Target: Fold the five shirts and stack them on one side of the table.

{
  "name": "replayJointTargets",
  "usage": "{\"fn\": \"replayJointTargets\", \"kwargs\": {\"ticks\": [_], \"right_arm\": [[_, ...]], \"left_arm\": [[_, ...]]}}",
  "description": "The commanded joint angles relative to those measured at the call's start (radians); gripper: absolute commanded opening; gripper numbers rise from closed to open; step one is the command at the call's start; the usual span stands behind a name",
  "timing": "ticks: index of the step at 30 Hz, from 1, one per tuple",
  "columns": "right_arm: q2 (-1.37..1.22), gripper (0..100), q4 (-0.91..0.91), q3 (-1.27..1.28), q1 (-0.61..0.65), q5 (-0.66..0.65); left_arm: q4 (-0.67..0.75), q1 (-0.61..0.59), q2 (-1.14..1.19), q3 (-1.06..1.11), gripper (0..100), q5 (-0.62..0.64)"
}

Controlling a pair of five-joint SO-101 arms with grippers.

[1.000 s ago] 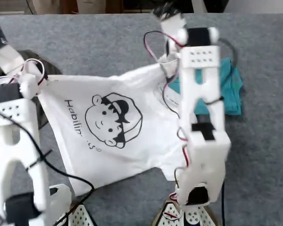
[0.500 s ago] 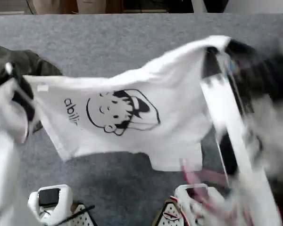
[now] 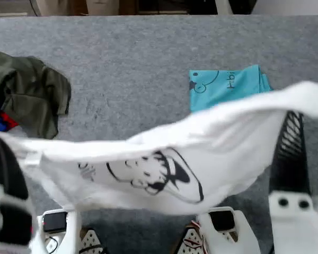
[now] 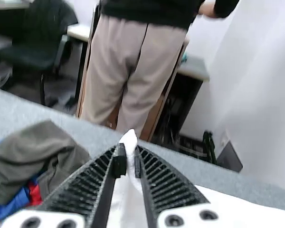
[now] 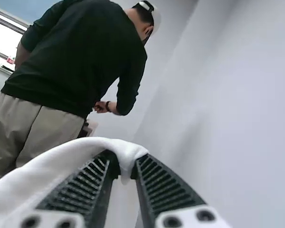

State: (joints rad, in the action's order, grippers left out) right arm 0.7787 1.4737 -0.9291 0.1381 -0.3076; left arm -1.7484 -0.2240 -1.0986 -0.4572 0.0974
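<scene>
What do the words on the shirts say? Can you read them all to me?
white shirt: letters beside the cartoon face, too smeared and crumpled to read.
teal shirt: a few dark letters next to a small drawing; the rest is hidden behind the white shirt, so no whole word can be read.
dark green shirt: no letters to be seen.

The held-up shirt [image 3: 164, 153] hangs over the counter [image 3: 127, 58] at 6 o'clock, with the folded shirt [image 3: 225, 84] at 2 o'clock and the clothes heap [image 3: 29, 92] at 10 o'clock.
</scene>
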Motion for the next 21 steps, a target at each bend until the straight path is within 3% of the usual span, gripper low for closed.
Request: {"fn": "replayJointTargets", "kwargs": {"ticks": [1, 6, 10, 15, 21], "right_arm": [[0.013, 1.6, -0.021, -0.008, -0.015, -0.029], [0.015, 1.6, -0.018, 0.033, -0.012, -0.035], [0.015, 1.6, -0.018, 0.232, 0.044, -0.034], [0.016, 0.9, -0.080, 0.521, 0.122, -0.034], [0.015, 0.2, -0.414, 0.911, 0.120, -0.034]], "left_arm": [[-0.011, 0.011, -0.059, 0.011, 2, -0.011], [-0.011, 0.011, -0.107, 0.106, 2, -0.006], [0.017, 0.014, -0.105, 0.203, 2, -0.005], [0.250, 0.015, -0.105, 0.470, 2, -0.005], [0.664, 0.014, -0.104, 0.904, 2, -0.008]]}}
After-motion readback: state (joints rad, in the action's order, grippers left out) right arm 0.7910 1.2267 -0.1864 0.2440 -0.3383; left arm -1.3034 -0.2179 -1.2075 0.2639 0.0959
